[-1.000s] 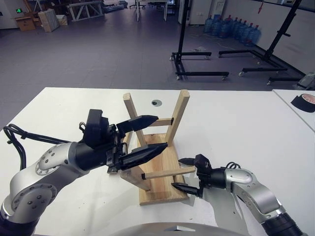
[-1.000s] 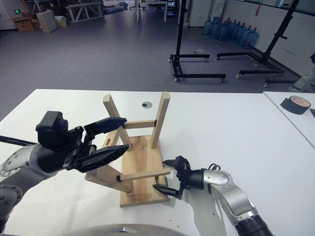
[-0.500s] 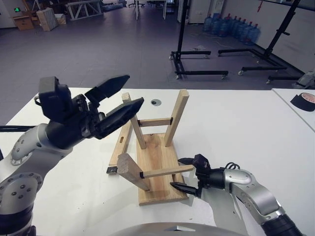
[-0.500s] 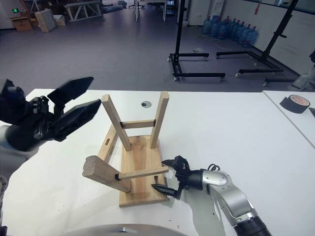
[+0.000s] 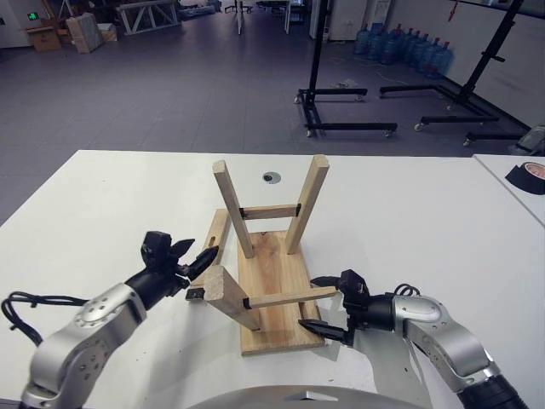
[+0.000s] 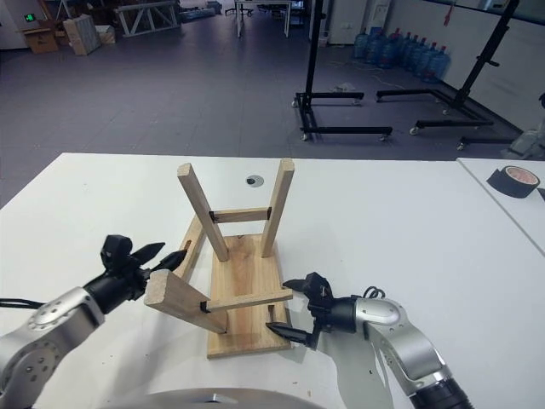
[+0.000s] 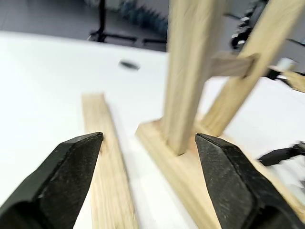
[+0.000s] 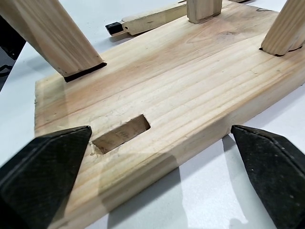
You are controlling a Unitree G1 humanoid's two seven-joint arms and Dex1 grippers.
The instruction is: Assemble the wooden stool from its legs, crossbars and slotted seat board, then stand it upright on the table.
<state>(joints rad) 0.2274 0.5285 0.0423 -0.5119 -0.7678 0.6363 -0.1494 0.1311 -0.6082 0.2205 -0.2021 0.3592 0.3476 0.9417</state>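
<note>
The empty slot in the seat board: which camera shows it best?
The right wrist view: the slot lies close up, empty. The eye views show it too small to judge; the left wrist view faces the legs.

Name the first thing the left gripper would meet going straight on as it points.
Left gripper: probably the upright leg, above the seat board; a loose wooden strip lies low between its open jaws. Depth unclear.

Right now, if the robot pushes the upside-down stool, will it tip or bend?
Probably not tip: the seat board lies flat on the table. It looks stiff, solid wood. The near leg leans, with one slot empty, so it may wobble.
</note>
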